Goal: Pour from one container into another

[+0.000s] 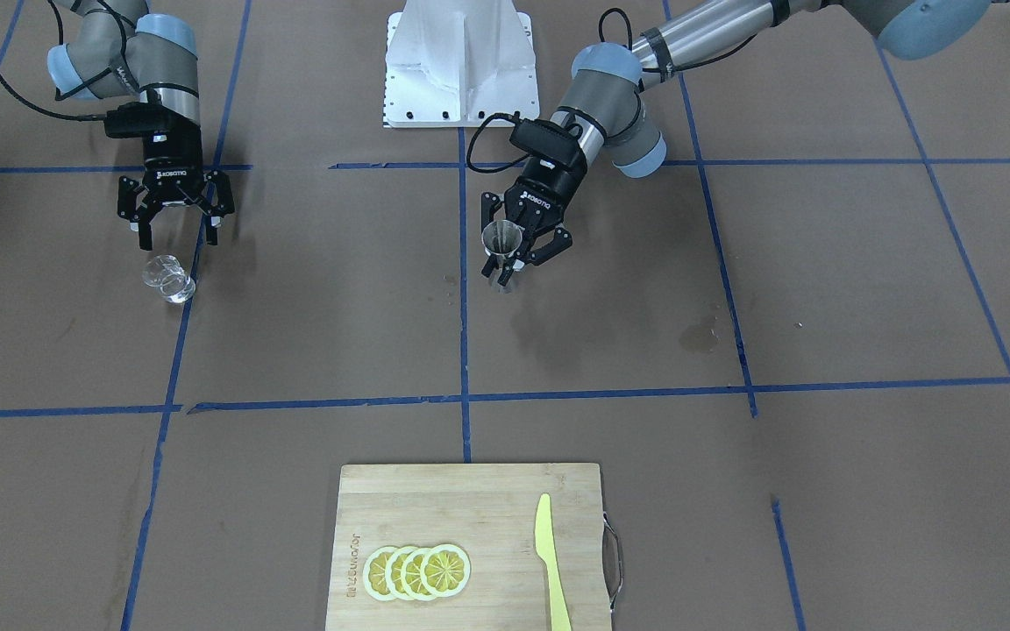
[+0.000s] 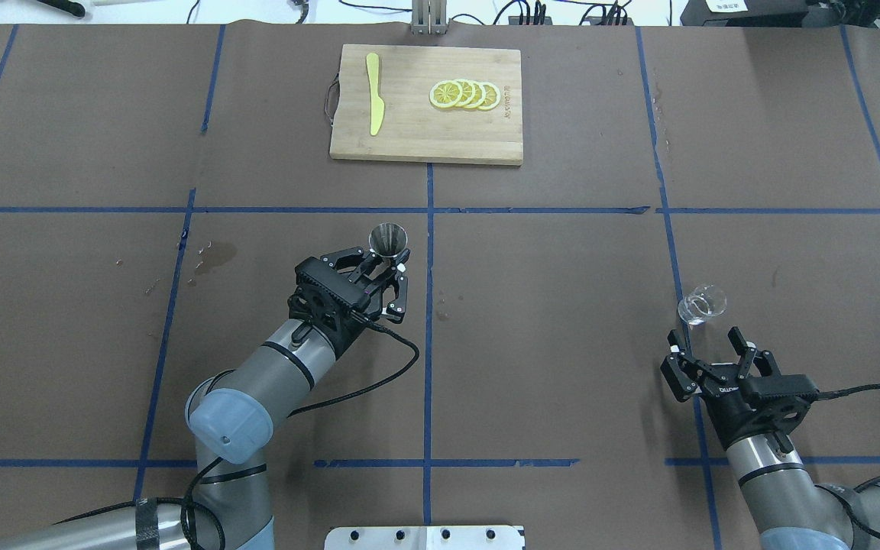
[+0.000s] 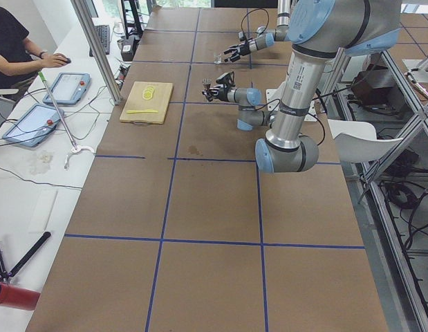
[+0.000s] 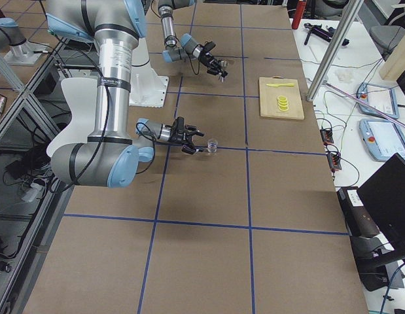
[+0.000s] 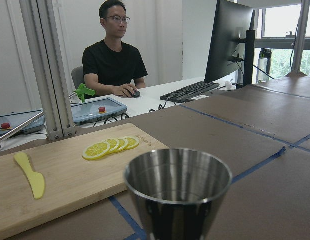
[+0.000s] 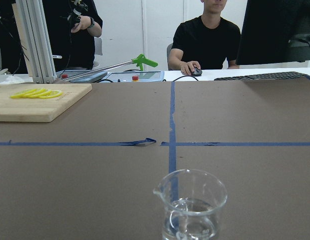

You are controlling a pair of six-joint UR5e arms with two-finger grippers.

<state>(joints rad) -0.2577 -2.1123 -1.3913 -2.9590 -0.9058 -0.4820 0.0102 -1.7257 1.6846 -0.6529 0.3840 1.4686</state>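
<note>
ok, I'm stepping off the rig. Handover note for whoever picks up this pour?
Left gripper: shut on the jigger, which it holds upright, well above the table, near the middle tape line.
Right gripper: open and empty, just behind the glass cup, not touching it.
The glass cup stands upright on the table with a little clear liquid in it.
Done: jigger in hand.
Left: grasp the glass cup, bring it to the jigger, pour.
</note>
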